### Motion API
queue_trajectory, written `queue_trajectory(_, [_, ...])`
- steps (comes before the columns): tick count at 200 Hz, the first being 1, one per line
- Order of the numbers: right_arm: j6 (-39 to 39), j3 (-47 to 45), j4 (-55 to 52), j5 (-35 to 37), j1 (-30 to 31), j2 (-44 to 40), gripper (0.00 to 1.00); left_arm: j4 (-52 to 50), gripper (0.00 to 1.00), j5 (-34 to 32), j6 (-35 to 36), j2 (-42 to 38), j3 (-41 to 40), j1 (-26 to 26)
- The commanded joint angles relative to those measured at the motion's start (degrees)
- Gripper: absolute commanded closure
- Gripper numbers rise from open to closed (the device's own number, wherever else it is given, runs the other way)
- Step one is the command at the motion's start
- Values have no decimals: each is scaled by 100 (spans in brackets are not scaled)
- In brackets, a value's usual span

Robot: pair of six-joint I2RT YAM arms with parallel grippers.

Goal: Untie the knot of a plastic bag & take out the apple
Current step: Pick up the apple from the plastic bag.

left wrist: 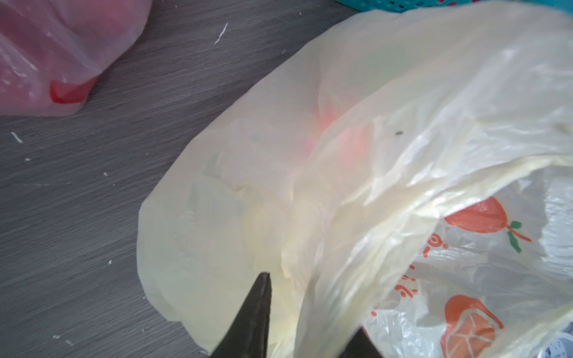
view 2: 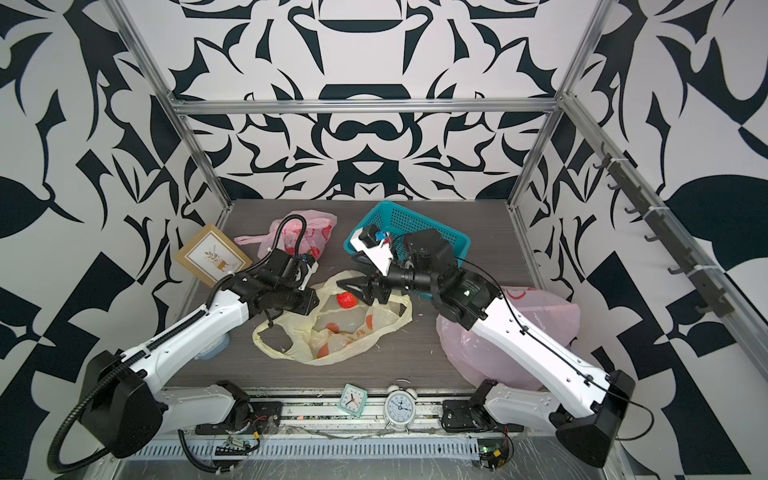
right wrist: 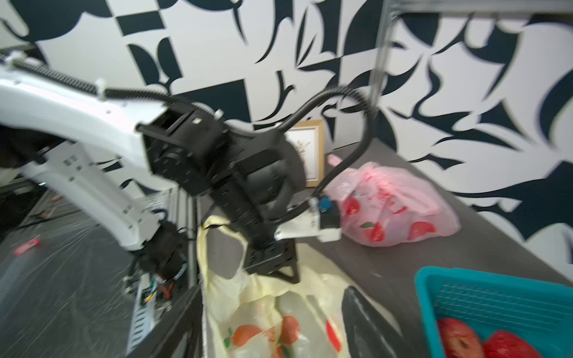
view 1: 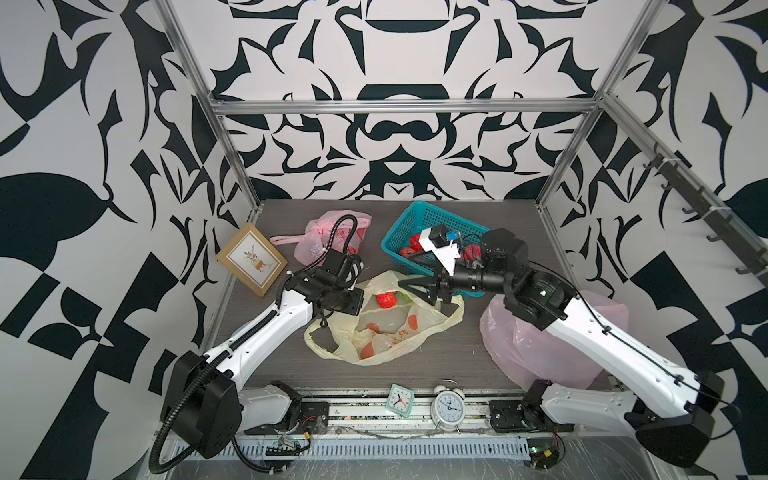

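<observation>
Yellow bag (view 1: 390,336) lies on the surface (view 1: 449,365), mouth open. We note the left hand (left wrist: 310,307) part open at a fold of its rim. Right hand (view 1: 422,293) hangs released, jaws spread, over the mouth. The apple (view 1: 386,300) sits inside the bag, between the two hands, near both. Beyond the right hand: teal basket (view 1: 399,232) holding red fruit (view 1: 415,241).

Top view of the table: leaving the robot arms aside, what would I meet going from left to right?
picture frame → small pink bag → teal basket → large pink bag. The yellow bag in the middle overlaps its neighbours, so it is left out.
</observation>
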Motion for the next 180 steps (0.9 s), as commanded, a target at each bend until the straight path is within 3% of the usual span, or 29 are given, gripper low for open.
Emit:
queue_trajectory(1, [369,-417,-173,-322,534,186,27,8,69,26,-82,19,206,38])
queue_trajectory(31, [1004,-736,230,332,1045,818,30,28,69,84,-115,210,193,39])
queue_trajectory(42, [1281,-694,294,934,1125,1204,33,40,69,126,-123,237,182,38])
queue_trajectory(81, [1756,-592,535,2709,1239,2087,36,21,70,187,-131,283,160,32])
queue_trajectory(131, [1873,-168,155,4340,1230,2774,35,26,69,320,-92,343,219,33])
queue_trajectory(180, [1674,239,204,4690,1043,3341,27,42,70,440,-56,407,256,32])
